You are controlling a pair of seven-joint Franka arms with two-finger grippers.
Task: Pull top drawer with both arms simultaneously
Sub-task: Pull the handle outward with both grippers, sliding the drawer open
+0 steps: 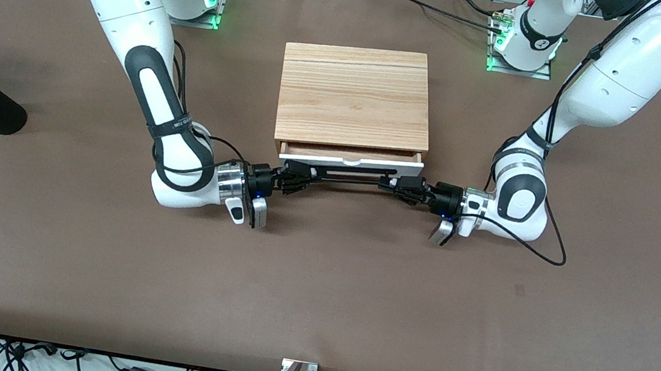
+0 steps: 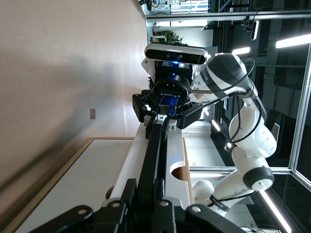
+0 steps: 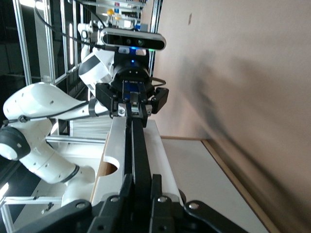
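currently: shallow white-fronted top drawer [image 1: 351, 161] slightly out of light wood cabinet [image 1: 355, 96]; left gripper [image 1: 397, 187] and right gripper [image 1: 299, 178] clenched on thin black bar handle [image 1: 341, 174]; most travel remaining.

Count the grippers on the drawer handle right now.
2. The right gripper is shut on the handle at the end toward the right arm; the left gripper is shut on its other end. The top drawer is slightly open.

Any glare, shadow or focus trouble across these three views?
Front view: even light, soft shadows under both arms, the top drawer sharp. Left wrist view: bright ceiling strips glare, the near left gripper dark and soft. Right wrist view: window glare, the near right gripper likewise soft.
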